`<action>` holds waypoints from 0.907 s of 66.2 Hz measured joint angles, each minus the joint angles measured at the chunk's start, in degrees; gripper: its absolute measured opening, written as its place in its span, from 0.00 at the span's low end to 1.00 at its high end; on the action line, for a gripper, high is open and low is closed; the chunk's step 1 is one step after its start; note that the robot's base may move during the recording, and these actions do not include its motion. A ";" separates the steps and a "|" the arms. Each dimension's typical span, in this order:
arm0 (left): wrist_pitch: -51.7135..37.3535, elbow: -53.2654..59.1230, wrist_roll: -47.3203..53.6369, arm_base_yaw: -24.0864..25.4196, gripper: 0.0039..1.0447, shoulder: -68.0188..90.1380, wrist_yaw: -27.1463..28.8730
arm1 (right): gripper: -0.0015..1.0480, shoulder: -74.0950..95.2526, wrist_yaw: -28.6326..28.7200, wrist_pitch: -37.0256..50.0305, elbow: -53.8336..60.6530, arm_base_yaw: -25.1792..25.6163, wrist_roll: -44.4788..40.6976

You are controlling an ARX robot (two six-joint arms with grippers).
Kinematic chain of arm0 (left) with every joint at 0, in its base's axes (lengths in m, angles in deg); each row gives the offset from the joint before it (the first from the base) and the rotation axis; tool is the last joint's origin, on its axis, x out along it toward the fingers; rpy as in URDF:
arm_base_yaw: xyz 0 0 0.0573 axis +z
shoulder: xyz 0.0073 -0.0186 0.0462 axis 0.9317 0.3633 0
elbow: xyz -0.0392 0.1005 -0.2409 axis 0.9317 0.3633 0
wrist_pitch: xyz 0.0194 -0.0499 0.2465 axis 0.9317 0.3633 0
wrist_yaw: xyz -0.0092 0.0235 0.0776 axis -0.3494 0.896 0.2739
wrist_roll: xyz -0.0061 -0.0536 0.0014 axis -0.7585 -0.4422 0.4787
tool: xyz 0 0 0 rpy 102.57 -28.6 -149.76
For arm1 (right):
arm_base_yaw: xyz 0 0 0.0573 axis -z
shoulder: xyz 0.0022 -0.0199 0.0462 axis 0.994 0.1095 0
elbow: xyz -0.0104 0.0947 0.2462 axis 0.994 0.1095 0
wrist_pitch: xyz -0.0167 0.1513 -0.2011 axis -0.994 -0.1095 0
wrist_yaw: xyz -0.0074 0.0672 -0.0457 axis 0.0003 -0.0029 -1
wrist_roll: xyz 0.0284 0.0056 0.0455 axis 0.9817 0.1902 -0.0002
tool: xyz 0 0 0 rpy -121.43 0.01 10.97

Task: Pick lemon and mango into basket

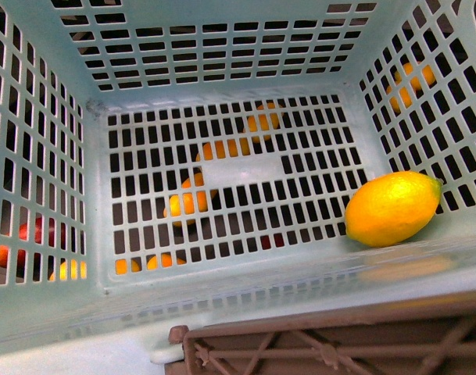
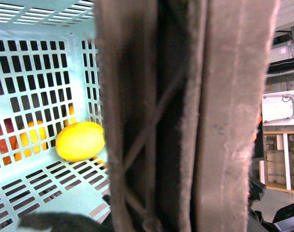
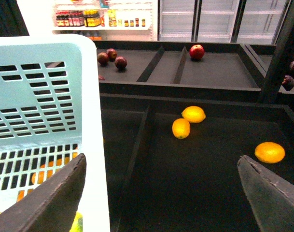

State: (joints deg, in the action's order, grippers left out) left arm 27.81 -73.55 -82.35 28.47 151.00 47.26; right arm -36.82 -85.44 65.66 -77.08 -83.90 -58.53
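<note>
Your right fingers (image 3: 60,193) hang spread wide apart and empty over a dark bin (image 3: 209,193), just beside the outer wall of the basket (image 3: 45,96). The lemon (image 1: 392,208) already lies inside the basket, on the slotted floor in the near right corner, tilted with its greenish tip toward the right wall. It is the only thing in there. The orange shapes (image 1: 187,205) seen through the floor slots are fruit beneath the basket, not in it. The mango (image 3: 181,128) is not yet in. It looks to be the orange-yellow oval in the bin, ahead of the right fingers and roughly in line with the gap between them. It lies touching or almost touching a paler yellow fruit (image 3: 193,114) with a pointed end. Its long axis seems to point away from the wrist, across the line joining the two fingers, so they could likely close on its slim sides with little turning. The neighbour so close beside it may get nudged. A third oval (image 3: 270,152) lies alone, closer to one finger, and it cannot be ruled out as the mango. In the left wrist view the brown handle (image 2: 185,116) fills the picture at very close range. The left fingers are not plainly shown, so you cannot tell whether they are apart or clamped. The right arm is the nearer one to the mango.
</note>
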 joint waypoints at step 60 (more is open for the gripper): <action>0.00 -0.11 0.09 -0.09 0.14 0.02 -0.15 | 0.92 -0.17 0.00 -0.13 0.20 0.13 -0.02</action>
State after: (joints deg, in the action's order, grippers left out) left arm 27.81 -73.65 -82.26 28.38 151.02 47.11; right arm -37.00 -85.44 65.53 -76.88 -83.77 -58.55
